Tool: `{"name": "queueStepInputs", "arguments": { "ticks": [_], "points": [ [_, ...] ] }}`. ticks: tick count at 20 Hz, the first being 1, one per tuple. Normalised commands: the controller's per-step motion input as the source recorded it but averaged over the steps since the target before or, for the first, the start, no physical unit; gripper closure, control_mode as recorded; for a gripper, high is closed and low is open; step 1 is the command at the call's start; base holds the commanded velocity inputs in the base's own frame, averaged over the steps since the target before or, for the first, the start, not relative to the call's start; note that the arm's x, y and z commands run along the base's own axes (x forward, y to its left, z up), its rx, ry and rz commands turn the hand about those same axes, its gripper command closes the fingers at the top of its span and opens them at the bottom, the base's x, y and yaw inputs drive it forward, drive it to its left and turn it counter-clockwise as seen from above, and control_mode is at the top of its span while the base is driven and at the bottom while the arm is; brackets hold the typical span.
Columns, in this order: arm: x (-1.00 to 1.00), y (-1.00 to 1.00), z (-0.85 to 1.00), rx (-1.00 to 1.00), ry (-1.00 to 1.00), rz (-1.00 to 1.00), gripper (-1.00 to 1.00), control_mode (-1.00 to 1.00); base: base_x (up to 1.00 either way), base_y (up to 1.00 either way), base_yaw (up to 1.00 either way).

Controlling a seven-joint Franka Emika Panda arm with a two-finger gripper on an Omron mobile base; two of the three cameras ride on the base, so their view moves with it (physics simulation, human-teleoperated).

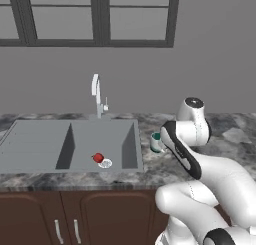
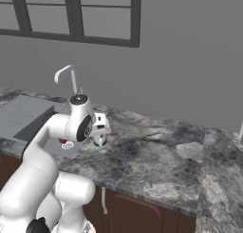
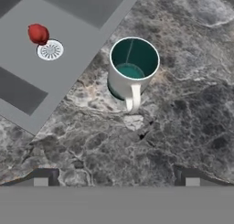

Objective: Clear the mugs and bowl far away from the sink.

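Note:
A white mug (image 3: 132,72) with a dark teal inside stands upright on the marble counter just beside the sink (image 3: 68,8), its handle turned towards my hand. My gripper (image 3: 116,179) hovers above it, open and holding nothing. From the left base the same mug (image 1: 156,141) peeks out behind my arm, right of the sink (image 1: 40,144). A red apple (image 3: 38,34) lies in the basin next to the round drain (image 3: 50,50); it also shows from both bases (image 1: 98,158) (image 2: 62,141). The bowl is out of view.
A slim silver faucet (image 1: 96,94) rises behind the sink under a dark-framed window. Marble counter (image 2: 161,156) stretches far to the right of the white mug (image 2: 100,141). Brown cabinet doors (image 1: 100,214) run below the counter's front edge.

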Motion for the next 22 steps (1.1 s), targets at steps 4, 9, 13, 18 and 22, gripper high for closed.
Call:
{"name": "queueStepInputs", "arguments": {
  "ticks": [4, 9, 13, 18, 22],
  "points": [
    [0.26, -0.06, -0.17, 0.00, -0.10, 0.00, -1.00, -1.00, 0.00, 0.00, 0.00],
    [0.21, -0.02, -0.37, 0.00, -0.10, 0.00, -1.00, -1.00, 0.00, 0.00, 0.00],
    [0.28, 0.00, -0.25, 0.01, -0.07, 0.00, -1.00, -1.00, 0.00, 0.00, 0.00],
    [0.33, 0.00, -0.20, 0.06, 0.00, 0.00, -1.00, -1.00, 0.00, 0.00, 0.00],
    [0.24, 0.00, -0.24, 0.06, 0.00, 0.00, -1.00, -1.00, 0.00, 0.00, 0.00]
  ]
}}
